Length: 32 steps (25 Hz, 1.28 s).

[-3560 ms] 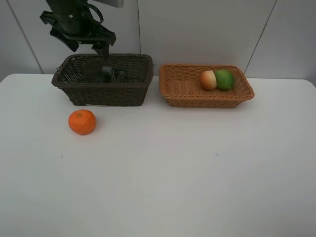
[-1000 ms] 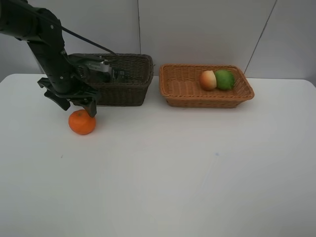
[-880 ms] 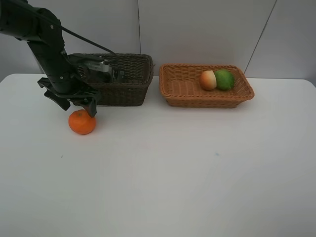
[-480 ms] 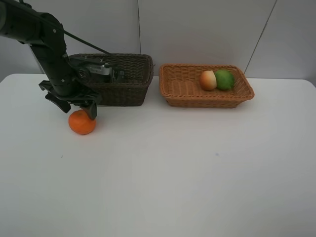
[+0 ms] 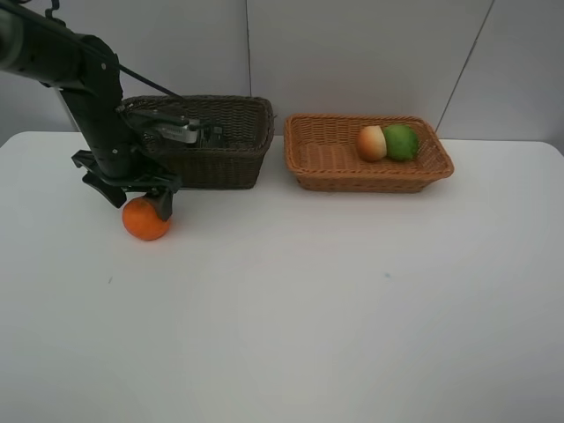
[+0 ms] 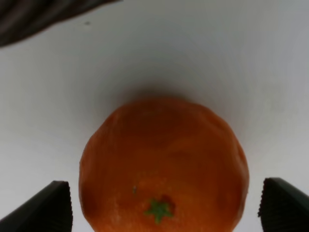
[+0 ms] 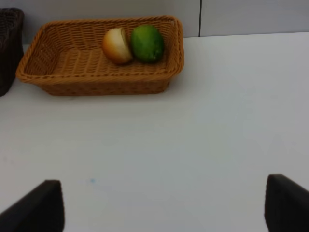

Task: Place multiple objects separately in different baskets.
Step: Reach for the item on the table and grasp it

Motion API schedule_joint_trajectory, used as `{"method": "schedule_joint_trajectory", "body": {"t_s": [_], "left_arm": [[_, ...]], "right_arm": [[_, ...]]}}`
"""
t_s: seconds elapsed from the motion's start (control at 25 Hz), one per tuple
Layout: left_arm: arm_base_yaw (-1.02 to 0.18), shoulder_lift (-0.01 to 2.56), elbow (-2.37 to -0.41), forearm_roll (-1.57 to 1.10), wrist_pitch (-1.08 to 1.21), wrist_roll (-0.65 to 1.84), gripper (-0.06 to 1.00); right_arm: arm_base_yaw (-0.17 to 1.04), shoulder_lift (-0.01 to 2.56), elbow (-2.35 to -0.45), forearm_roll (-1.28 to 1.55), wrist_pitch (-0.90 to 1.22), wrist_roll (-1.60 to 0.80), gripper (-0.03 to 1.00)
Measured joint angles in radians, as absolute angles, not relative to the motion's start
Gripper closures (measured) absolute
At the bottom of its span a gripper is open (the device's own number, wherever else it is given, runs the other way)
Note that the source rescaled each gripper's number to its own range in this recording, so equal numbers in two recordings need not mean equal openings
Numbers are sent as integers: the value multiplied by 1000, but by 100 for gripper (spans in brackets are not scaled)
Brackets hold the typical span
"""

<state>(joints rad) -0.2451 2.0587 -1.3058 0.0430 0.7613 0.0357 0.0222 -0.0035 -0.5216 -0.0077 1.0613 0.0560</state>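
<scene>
I judge the job nearly done: the orange mandarin [image 5: 145, 220] is the only loose item I see on the white table [image 5: 308, 308], sitting just in front of the dark brown basket [image 5: 225, 159]. My left gripper [image 5: 134, 199] is right over it with its jaws spread wide; in the left wrist view the mandarin [image 6: 164, 166] sits centred between the two fingertips [image 6: 48, 208] with clear gaps on both sides, so nothing is gripped yet. The light orange-tan basket [image 5: 326, 154] holds the red-yellow peach [image 5: 371, 143] and the green oval fruit [image 5: 402, 142], touching each other near its far right end. The dark basket has something dark and greyish inside, but the arm and the basket wall hide too much for me to name it. What is left, as I see it, is to close on the mandarin and carry it over to join the other fruit. My right gripper [image 7: 164, 212] hangs open over bare table, well clear of both baskets.
</scene>
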Motion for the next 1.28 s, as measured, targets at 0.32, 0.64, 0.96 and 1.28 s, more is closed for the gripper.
{"method": "schedule_joint_trajectory", "body": {"t_s": [0.32,0.64,0.96,1.28], "left_arm": [[-243,2078,-1306,50,751,36,-5],[-236,2078,-1306,50,718,37,-5],[-236,2080,-1306,50,713,37,-5],[-236,2113,-1306,50,710,37,-5]], "right_arm": [[22,-4,-522,-8,1061,56,7],[22,-4,-522,-8,1061,56,7],[22,-4,-522,-8,1061,56,7],[22,-4,-522,-8,1061,56,7]]}}
